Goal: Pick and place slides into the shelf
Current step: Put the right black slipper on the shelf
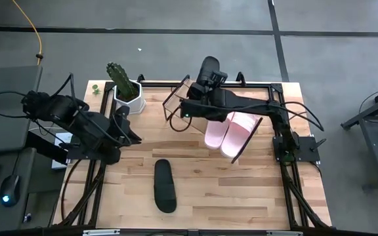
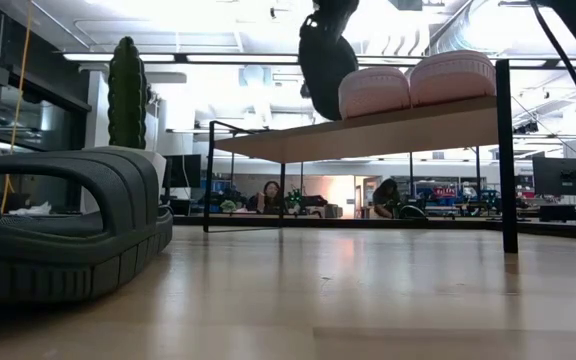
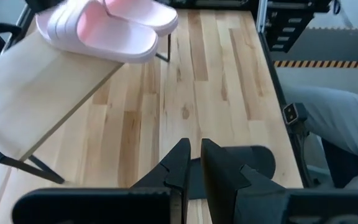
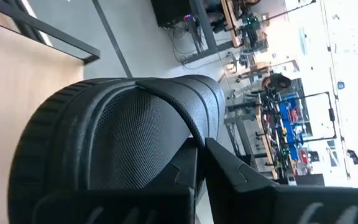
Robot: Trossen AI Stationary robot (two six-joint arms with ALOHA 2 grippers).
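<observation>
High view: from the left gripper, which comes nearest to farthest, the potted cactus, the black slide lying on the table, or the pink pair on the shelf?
From the left gripper:
1. White-potted green cactus, behind it.
2. Plain black slide, in front; nearly as close.
3. Pale pink slides on the slanted light-wood shelf, far right.

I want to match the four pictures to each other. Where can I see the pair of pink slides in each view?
High view: the pink slides lie on the shelf, right of centre, partly under the right arm.
Low view: top right, side by side on the shelf board.
Left wrist view: top left, at the board's end.
Right wrist view: not in it.
Shared landmark: the light-wood shelf board.
</observation>
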